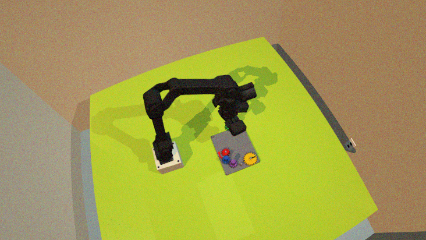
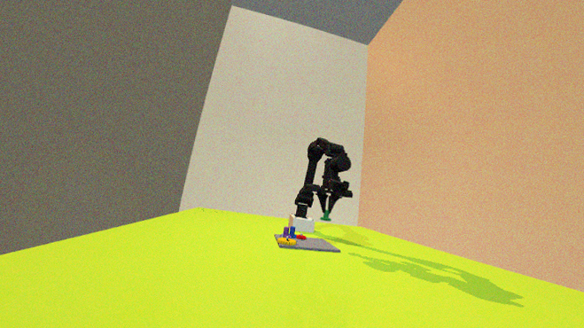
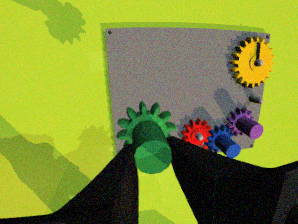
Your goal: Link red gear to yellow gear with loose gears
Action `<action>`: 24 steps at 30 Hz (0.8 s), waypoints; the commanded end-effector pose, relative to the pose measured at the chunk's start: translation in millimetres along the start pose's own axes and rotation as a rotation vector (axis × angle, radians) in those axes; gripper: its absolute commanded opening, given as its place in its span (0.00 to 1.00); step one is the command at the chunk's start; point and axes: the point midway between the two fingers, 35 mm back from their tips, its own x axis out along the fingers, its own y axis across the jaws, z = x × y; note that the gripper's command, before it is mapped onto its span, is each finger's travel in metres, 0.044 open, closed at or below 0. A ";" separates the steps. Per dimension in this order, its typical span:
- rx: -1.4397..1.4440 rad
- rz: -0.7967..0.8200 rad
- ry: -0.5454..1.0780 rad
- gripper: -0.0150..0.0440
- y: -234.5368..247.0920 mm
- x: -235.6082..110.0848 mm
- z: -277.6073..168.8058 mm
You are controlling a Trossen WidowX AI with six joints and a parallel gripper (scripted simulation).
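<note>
Nearest in the wrist view, the jaws reach up from the lower edge of the frame, pinching the upright stem of the green gear [image 1: 226, 128] [image 2: 325, 217] [image 3: 148, 131], whose toothed disc is held at the lower end. In the exterior view the green gear is seen raised above the table [image 1: 283, 179] [image 2: 277, 289] [image 3: 50, 100]. Beyond it, the grey board [image 1: 235, 143] [image 2: 319, 244] [image 3: 160, 65] carries the red gear [image 1: 225, 153] [image 2: 301, 236] [image 3: 196, 132], with the blue gear [image 1: 226, 159] [image 2: 292, 231] [image 3: 227, 145] beside it, then the purple gear [image 1: 233, 162] [image 2: 286, 231] [image 3: 245, 122]. Farther off, the bare peg [image 1: 241, 164] [image 3: 255, 99] is seen between the purple gear and the yellow gear [image 1: 248, 158] [image 2: 286, 241] [image 3: 250, 65], which sits at the upper right of the wrist frame. The coming move seems to turn on that gap: the peg lies well to the right of the jaws and somewhat higher in the wrist frame, so the green gear should be carried that way, centred and lowered with its stem kept upright. The purple stem could be knocked if the approach is made too low.
</note>
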 end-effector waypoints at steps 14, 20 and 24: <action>-0.009 0.002 -0.003 0.25 -39.5 9.2 2.9; -0.011 0.001 -0.003 0.25 -53.9 12.6 2.5; -0.013 0.000 -0.003 0.25 -63.5 14.8 1.8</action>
